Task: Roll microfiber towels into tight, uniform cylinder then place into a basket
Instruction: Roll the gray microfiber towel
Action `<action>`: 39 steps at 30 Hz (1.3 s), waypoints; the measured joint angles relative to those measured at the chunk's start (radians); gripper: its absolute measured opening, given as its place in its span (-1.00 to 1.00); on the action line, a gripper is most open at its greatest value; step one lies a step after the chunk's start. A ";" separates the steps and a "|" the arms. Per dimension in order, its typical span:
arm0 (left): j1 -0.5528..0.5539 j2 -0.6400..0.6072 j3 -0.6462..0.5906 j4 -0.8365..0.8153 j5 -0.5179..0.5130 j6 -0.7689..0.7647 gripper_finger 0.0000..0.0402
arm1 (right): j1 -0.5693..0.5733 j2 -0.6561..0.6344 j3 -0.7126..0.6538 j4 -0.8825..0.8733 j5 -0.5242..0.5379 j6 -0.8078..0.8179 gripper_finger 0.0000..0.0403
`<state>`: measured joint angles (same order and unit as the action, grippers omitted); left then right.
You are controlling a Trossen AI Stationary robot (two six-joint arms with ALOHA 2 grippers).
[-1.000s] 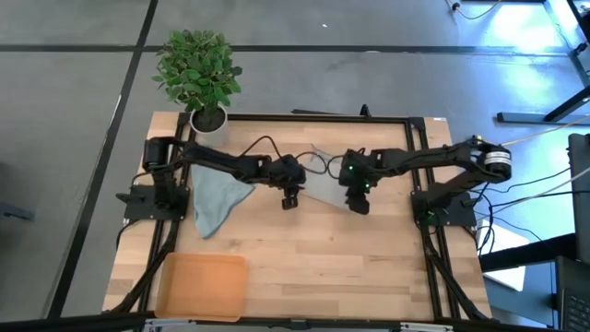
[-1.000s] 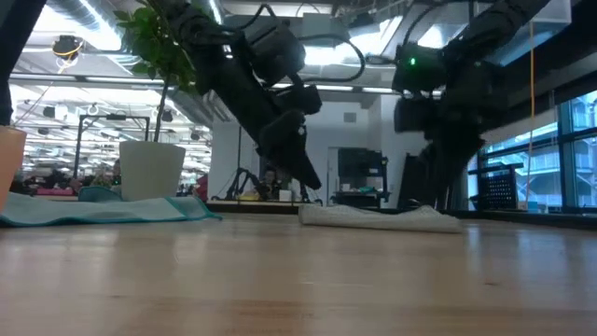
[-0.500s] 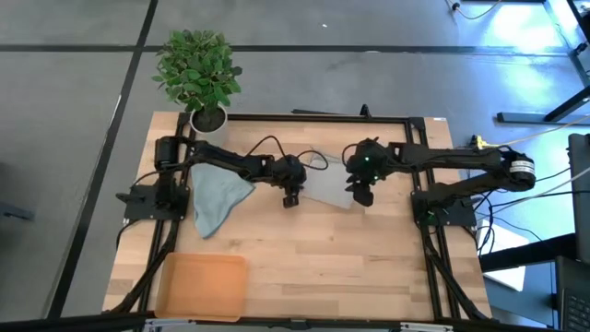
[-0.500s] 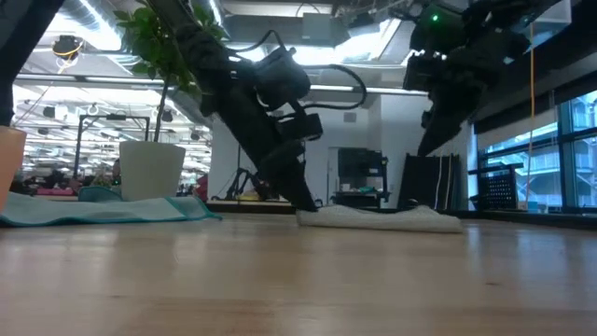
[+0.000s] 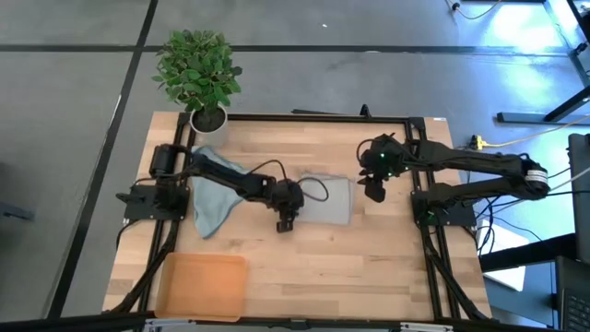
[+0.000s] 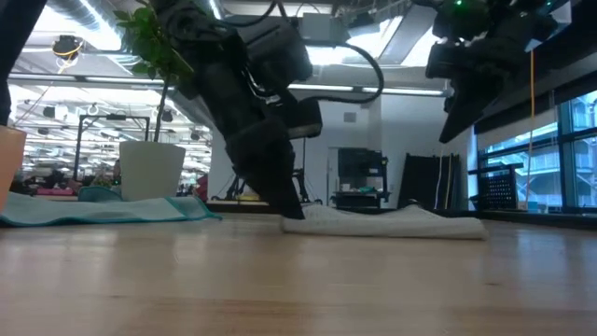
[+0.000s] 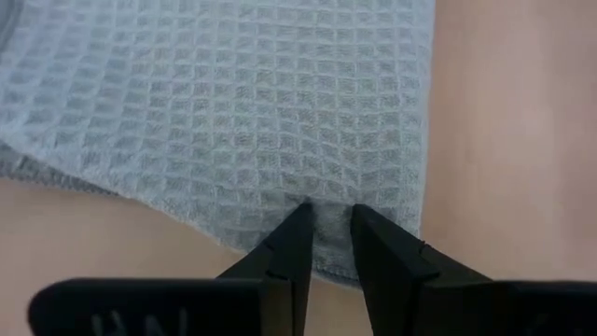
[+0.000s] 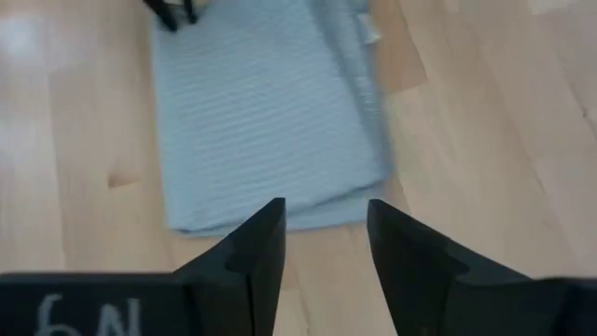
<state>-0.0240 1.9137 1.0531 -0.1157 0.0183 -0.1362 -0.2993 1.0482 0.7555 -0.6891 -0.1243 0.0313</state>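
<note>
- Left gripper, centre of the high view: fingers narrowed to a slit, pinching the near edge of the grey waffle-weave towel.
- The grey towel lies flat at table centre, right of that gripper.
- Right gripper, right of centre: raised off the table, jaws parted and empty, just beyond the towel's right edge.
- Blue-teal towel: spread at left of the frame.
- Basket: lower left corner.
- Potted plant: upper left.
</note>
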 joint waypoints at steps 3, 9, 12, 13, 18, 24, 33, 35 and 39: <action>-0.015 0.000 0.000 0.001 -0.017 -0.042 -0.63 | 0.000 -0.011 0.000 0.001 0.000 -0.030 -0.24; -0.009 -0.029 0.019 -0.051 -0.035 -0.036 -0.63 | 0.000 -0.013 0.000 -0.009 -0.068 -0.097 -0.24; -0.005 -0.058 0.051 -0.062 -0.040 -0.012 -0.63 | 0.009 -0.014 0.000 -0.026 -0.117 -0.116 -0.24; -0.004 -0.073 0.050 -0.076 -0.041 -0.010 -0.63 | 0.015 -0.015 0.000 -0.034 -0.120 -0.117 -0.24; -0.006 -0.124 0.049 -0.115 -0.042 -0.016 -0.63 | 0.057 -0.016 -0.003 -0.042 -0.124 -0.118 -0.24; -0.047 -0.118 0.049 -0.150 0.014 -0.069 -0.63 | 0.100 -0.006 -0.064 0.049 -0.076 -0.086 -0.24; -0.070 -0.114 0.049 -0.153 -0.068 -0.105 -0.63 | 0.108 0.033 -0.209 0.372 0.073 -0.070 -0.24; -0.071 -0.098 0.050 -0.154 -0.082 -0.113 -0.63 | 0.108 0.046 -0.230 0.416 0.100 -0.088 -0.24; -0.070 -0.090 0.051 -0.155 -0.106 -0.119 -0.63 | 0.108 0.078 -0.271 0.480 0.106 -0.146 -0.24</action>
<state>-0.0936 1.8233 1.1044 -0.2705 -0.0878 -0.2555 -0.1915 1.1267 0.4846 -0.2094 -0.0188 -0.1146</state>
